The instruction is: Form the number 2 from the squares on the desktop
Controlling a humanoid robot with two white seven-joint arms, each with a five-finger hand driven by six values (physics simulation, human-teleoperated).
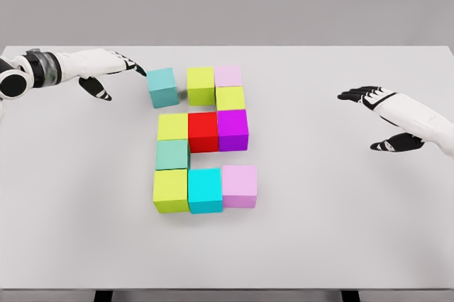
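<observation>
Forming the digit 2 on the white flat table, the coloured cubes already lie almost in their final shape. The teal cube at the top left is the one in hand: it stands a little turned and apart from the yellow-green cube beside it, so the top bar is not closed yet. I judge it needs a small push to the right.

The pale pink cube ends this bar, and a second yellow-green cube below it makes the right side. The middle bar is a yellow-green cube, a red cube and a purple cube. A muted green cube carries the left side down to the bottom bar.

The left hand has its fingers stretched out and holds nothing; its dark fingertips are just beside the teal cube, probably for pushing. The right hand hovers well apart, fingers spread, holding nothing.
</observation>
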